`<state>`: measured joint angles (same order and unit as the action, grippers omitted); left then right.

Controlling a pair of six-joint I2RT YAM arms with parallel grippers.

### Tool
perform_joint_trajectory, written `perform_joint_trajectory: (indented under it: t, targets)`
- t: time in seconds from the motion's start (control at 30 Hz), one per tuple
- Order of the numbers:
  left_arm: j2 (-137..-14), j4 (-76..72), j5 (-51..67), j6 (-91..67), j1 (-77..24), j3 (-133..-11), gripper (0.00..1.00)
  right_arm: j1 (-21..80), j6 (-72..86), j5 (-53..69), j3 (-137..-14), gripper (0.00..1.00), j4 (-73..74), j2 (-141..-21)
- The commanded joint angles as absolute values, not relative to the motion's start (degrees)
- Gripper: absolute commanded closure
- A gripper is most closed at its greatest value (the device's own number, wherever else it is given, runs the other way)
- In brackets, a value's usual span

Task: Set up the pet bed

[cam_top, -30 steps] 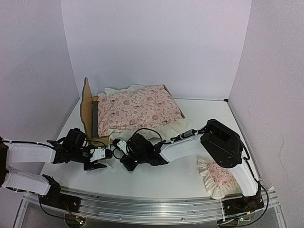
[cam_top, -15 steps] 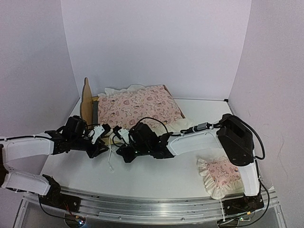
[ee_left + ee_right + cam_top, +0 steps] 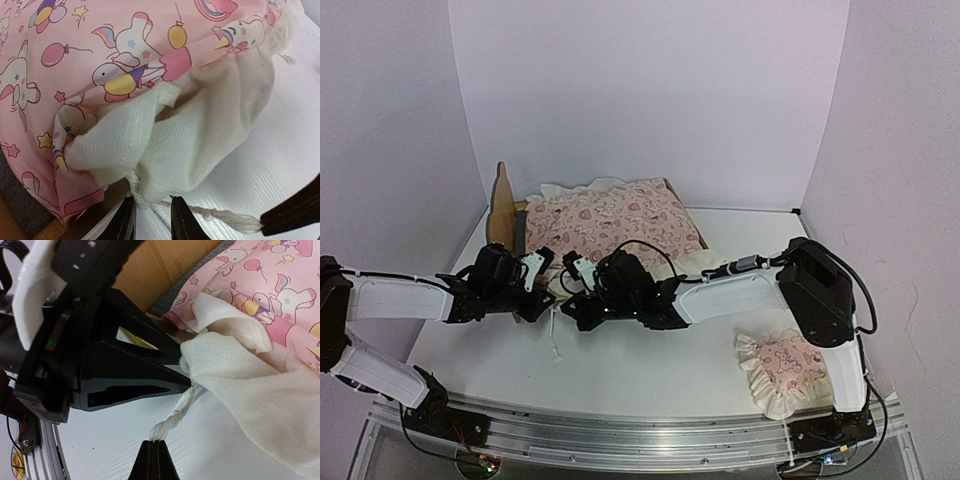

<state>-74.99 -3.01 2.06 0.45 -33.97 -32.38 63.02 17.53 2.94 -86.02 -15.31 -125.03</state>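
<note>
The pet bed (image 3: 503, 207) stands at the back left, its plywood headboard upright and a pink print mattress (image 3: 615, 225) lying on it. Both grippers meet at the mattress's near-left corner. My right gripper (image 3: 158, 444) is shut on the end of a white twisted cord (image 3: 179, 410) that comes out of the cream ruffle (image 3: 250, 385). The left gripper (image 3: 152, 216) sits at the cord's root under the ruffle (image 3: 200, 135), its jaws a narrow gap apart with the knot between them. The wooden rail (image 3: 165, 265) and grey base (image 3: 167, 304) show behind.
A small pink ruffled pillow (image 3: 782, 368) lies on the table at the near right, beside the right arm's base. A second loose white string (image 3: 554, 340) trails over the table below the grippers. White walls close in the back and both sides.
The left gripper has moved right and back to the mattress corner, and its jaws have narrowed round the cord's root. The right gripper has risen and stays shut on the cord.
</note>
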Motion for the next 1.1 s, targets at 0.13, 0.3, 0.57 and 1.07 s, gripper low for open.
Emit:
perform_joint_trajectory:
  t: [0.13,0.3,0.57,1.07]
  targets:
    - [-77.68,-8.15,-7.71,-5.87,-33.39,-33.57,0.85,63.06,19.51,4.85,-85.44,1.00,-20.11,-124.11]
    - [-78.28,-8.08,-9.19,-6.48,-33.06,-34.02,1.00,62.66,19.74,5.30,-84.91,1.00,-20.87,-123.92]
    - [-72.74,3.92,-5.02,-4.41,-32.64,-36.87,1.00,59.62,20.88,7.61,-90.87,1.00,-21.08,-127.75]
    - [-68.98,18.19,9.80,2.04,-31.61,-43.91,1.00,59.06,24.77,15.37,-109.83,1.00,-19.25,-143.40]
